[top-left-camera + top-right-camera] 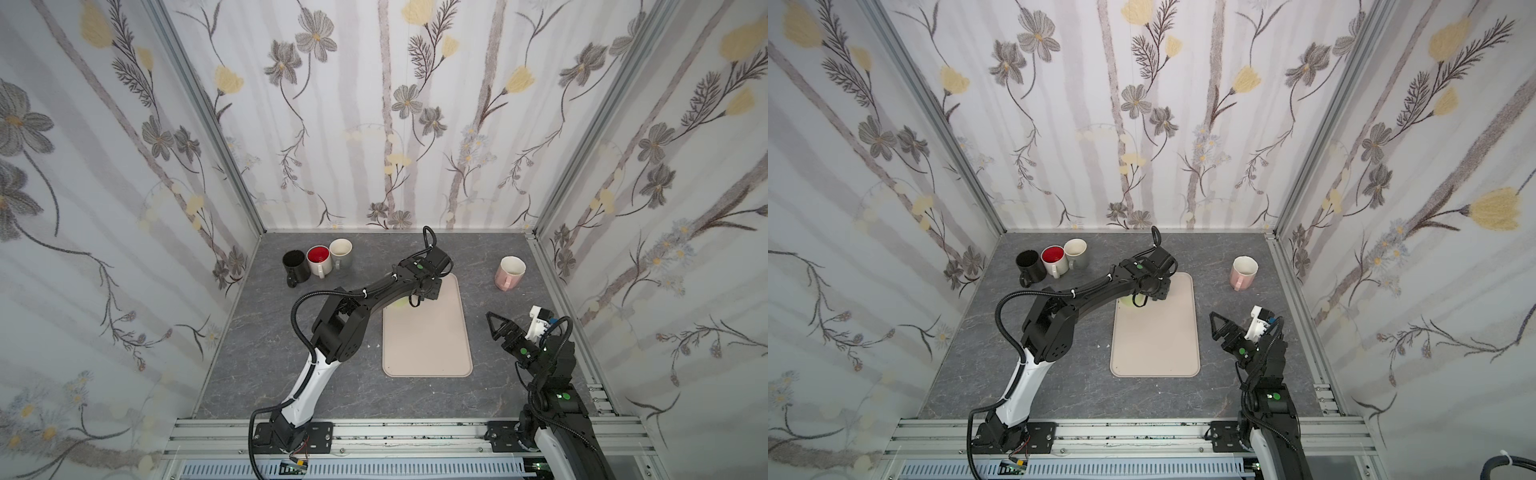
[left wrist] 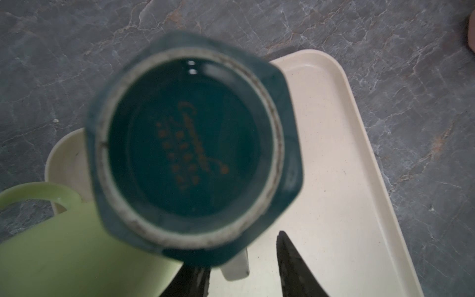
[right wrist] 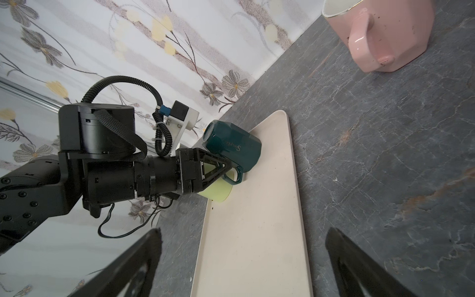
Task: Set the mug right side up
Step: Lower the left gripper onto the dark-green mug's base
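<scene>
The left end effector [image 3: 226, 168] stands partly open astride the mug's [image 3: 231, 149] handle, with a gap showing beside one finger. The right end effector [image 1: 500, 328] hangs wide open and empty over the worktop [image 1: 415, 399]. The tray [image 1: 428, 345] holds the mug, base up, at its far end, just beside a green mug [image 2: 64, 244]. The mug is dark teal and faceted, with gold script.

The dark green mug [image 3: 232, 147] bears gold script starting "Simpl", the rest hidden.
</scene>
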Robot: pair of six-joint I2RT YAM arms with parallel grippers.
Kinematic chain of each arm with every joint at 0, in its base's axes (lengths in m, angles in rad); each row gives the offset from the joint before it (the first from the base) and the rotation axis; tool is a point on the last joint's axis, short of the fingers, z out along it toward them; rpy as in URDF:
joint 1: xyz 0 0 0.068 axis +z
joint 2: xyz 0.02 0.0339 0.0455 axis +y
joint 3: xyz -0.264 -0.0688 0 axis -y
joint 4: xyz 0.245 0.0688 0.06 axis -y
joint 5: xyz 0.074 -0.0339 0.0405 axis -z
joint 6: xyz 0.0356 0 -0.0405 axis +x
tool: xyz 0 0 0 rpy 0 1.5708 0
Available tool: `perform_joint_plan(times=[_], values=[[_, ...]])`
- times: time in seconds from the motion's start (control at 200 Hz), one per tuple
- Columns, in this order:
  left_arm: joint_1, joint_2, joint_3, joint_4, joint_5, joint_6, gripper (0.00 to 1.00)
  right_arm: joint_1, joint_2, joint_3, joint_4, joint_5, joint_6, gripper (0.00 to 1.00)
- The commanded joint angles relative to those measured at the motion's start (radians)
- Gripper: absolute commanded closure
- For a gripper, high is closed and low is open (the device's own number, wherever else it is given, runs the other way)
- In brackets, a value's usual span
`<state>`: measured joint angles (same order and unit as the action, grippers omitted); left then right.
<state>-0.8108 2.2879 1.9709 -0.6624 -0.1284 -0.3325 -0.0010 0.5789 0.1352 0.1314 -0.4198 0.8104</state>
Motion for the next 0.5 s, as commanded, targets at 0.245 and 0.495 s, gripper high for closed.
perform_joint_plan(times=[0.245,0.495], values=[[0.000,0.010,0.018,-0.029,-0.055,-0.010,0.63,0.000,0.012,-0.006,0.021,0.005,0.010,0.00],[-0.001,0.028,0.046,-0.043,-0.076,-0.005,0.67,-0.001,0.011,-0.008,0.020,0.004,0.009,0.00]])
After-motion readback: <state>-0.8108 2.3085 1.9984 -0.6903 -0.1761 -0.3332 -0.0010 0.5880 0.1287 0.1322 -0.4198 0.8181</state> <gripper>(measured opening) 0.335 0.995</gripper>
